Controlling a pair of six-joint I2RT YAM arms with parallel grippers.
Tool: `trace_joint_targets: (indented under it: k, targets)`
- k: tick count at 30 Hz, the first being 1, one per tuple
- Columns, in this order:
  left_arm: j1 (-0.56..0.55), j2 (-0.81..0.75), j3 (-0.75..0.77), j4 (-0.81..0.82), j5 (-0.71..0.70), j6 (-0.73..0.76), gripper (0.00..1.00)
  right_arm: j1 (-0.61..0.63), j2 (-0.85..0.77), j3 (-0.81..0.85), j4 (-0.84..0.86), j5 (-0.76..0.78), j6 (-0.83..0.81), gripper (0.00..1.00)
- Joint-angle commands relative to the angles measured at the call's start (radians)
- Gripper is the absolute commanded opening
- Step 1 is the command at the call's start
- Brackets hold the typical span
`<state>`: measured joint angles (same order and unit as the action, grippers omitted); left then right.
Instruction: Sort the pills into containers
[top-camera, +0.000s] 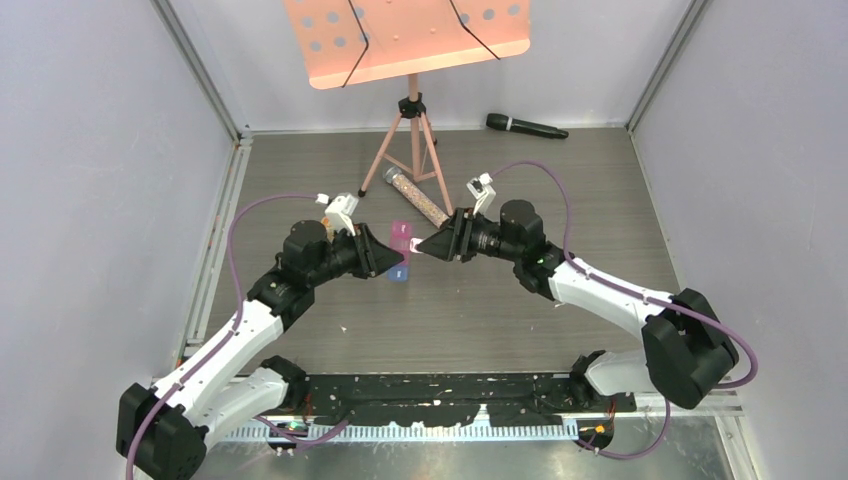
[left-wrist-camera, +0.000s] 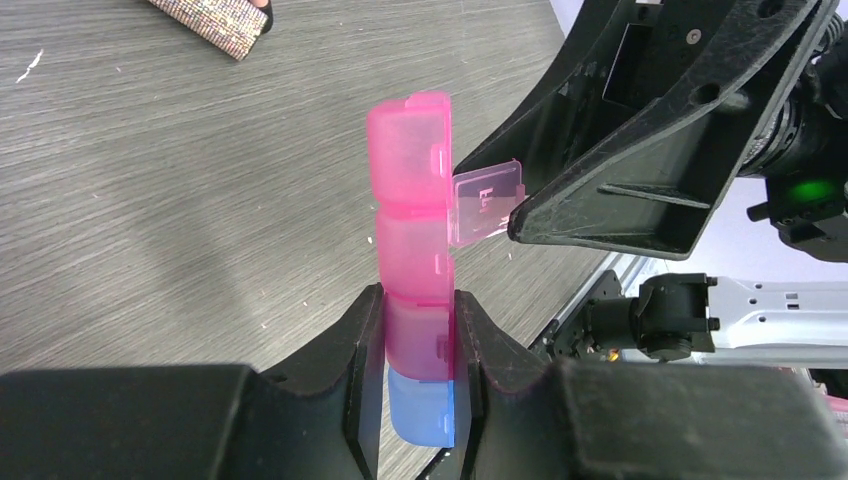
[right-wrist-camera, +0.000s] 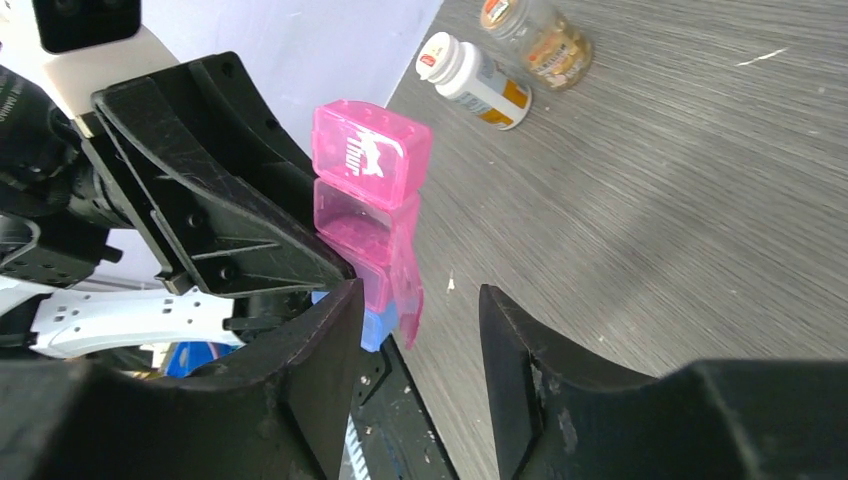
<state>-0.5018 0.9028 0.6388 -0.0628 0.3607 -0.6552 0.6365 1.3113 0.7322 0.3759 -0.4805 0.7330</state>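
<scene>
The small translucent plastic pill-box strip (top-camera: 401, 250) of joined square compartments, pink along most of its length and blue at one end, is hanging in the air above the middle of the table, between the two arms. The left gripper (top-camera: 393, 262) is pinching it from both sides near the blue end, its fingers (left-wrist-camera: 365, 330) pressing flat against the walls, and the pink end is sticking out free. One small clear-pink lid (left-wrist-camera: 485, 205) is standing open from a middle compartment. The tip of the right gripper (top-camera: 422, 245) is sitting right at this lid; whether it is touching cannot be told. In the right wrist view its fingers (right-wrist-camera: 330, 340) are standing apart with nothing gripped between them.

Just beyond the strip, a long clear tube of speckled beads (top-camera: 420, 198) is lying on the grey wood-grain table (top-camera: 580, 200). A white-capped pill bottle (right-wrist-camera: 475, 80) and a clear bottle with brownish contents (right-wrist-camera: 535, 35) are standing side by side. Farther back, a salmon-pink music stand on a tripod (top-camera: 410, 45) is standing, and a black microphone (top-camera: 525, 126) is lying beside it.
</scene>
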Motion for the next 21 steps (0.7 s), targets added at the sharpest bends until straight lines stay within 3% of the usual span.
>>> trace_joint_targets:
  k: [1, 8, 9, 11, 14, 21]
  targets:
    - [0.002, -0.006, 0.041, 0.057, 0.03, -0.017, 0.0, 0.0, 0.025, 0.052, 0.147, -0.091, 0.054, 0.51]
    - [0.002, 0.004, 0.049, 0.102, 0.024, -0.03, 0.03, -0.001, 0.036, 0.079, 0.101, -0.101, 0.051, 0.2]
    - [0.002, 0.007, 0.051, 0.103, 0.024, -0.029, 0.14, -0.001, 0.036, 0.085, 0.084, -0.095, 0.049, 0.11]
    - [0.002, 0.009, 0.054, 0.092, 0.016, -0.018, 0.6, -0.001, 0.035, 0.101, 0.032, -0.075, 0.036, 0.06]
    - [0.002, -0.003, 0.062, 0.026, -0.049, 0.018, 0.97, -0.006, 0.024, 0.134, -0.115, -0.037, -0.016, 0.06]
    - [0.002, -0.023, 0.094, -0.168, -0.307, 0.139, 0.99, -0.052, 0.03, 0.199, -0.554, 0.072, -0.238, 0.05]
